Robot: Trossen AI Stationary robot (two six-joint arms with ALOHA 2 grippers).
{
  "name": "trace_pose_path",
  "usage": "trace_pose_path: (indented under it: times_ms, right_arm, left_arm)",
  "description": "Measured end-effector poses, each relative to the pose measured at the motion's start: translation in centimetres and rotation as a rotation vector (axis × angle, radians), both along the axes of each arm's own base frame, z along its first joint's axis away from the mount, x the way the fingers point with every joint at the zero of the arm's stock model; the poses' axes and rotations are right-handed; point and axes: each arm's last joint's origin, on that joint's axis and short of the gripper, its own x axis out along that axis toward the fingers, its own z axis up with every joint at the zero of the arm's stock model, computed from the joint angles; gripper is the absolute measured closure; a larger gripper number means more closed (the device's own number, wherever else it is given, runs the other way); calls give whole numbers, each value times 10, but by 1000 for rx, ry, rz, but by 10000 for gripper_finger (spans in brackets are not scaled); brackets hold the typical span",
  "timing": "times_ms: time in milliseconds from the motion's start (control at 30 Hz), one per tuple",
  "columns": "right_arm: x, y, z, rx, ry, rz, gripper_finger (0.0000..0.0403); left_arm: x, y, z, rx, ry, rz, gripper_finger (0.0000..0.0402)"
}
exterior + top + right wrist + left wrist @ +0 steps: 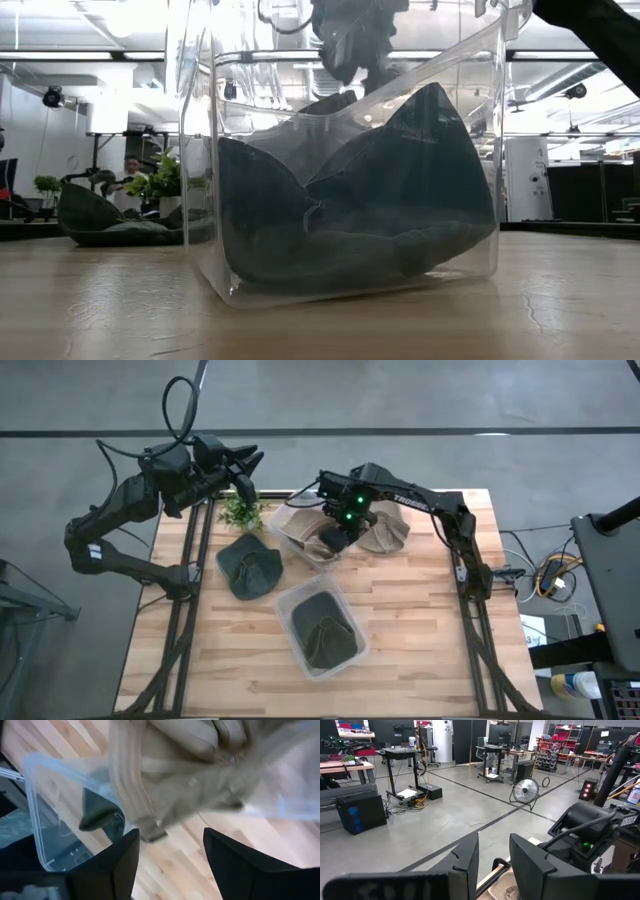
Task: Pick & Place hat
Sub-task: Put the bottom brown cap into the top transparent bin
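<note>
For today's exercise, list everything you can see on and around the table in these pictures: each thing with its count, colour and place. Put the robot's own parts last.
Clear bins: two; near bin at table centre, far bin behind it.
Dark green hats: two; one inside the near bin, one loose on the table to the left.
Tan hats: two; one in the far bin, one on the table beside it.
Plant: one, green, far-left table edge.
Table: one, light wood.
Left gripper: raised beyond the far-left edge, jaws apart, empty.
Right gripper: over the far bin, jaws open.
</note>
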Motion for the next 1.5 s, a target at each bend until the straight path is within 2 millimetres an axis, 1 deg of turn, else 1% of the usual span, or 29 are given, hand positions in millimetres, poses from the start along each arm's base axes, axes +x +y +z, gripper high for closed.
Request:
trace_pose_path:
  times_ms: [100, 233, 333, 433, 633, 667, 833, 1033, 1133, 1333, 1500]
  right_arm:
    - [4, -2, -3, -9, -31, -3, 194]
    - [7, -3, -9, -6, -18, 0, 206]
    - [9, -4, -12, -11, -33, 1, 225]
    - [10, -5, -12, -15, -45, -1, 263]
    - [12, -11, -11, -31, -87, -9, 372]
    - [13, -14, -11, -38, -102, -14, 383]
    - [14, -28, -10, -72, -147, -59, 392]
    - [15, -44, -20, -95, -185, -101, 393]
    - [19, -49, -34, -93, -179, -106, 394]
    - [34, -56, -73, -83, -146, -102, 394]
    - [42, -61, -88, -84, -132, -98, 394]
  left_arm:
    - [0, 0, 0, 0, 0, 0, 298]
    - [0, 0, 0, 1, -2, 0, 298]
    - [0, 0, 0, 1, -3, 0, 298]
    - [0, 0, 0, 2, -4, 0, 298]
    - [0, 0, 0, 2, -4, 0, 298]
    - [0, 0, 1, 2, -4, 0, 298]
    - [0, 0, 0, 2, -4, 0, 298]
    - [0, 0, 0, 2, -3, 0, 298]
    - [0, 0, 0, 2, -3, 0, 298]
    - [0, 0, 0, 2, -2, 0, 298]
    - [0, 0, 0, 2, 1, 0, 298]
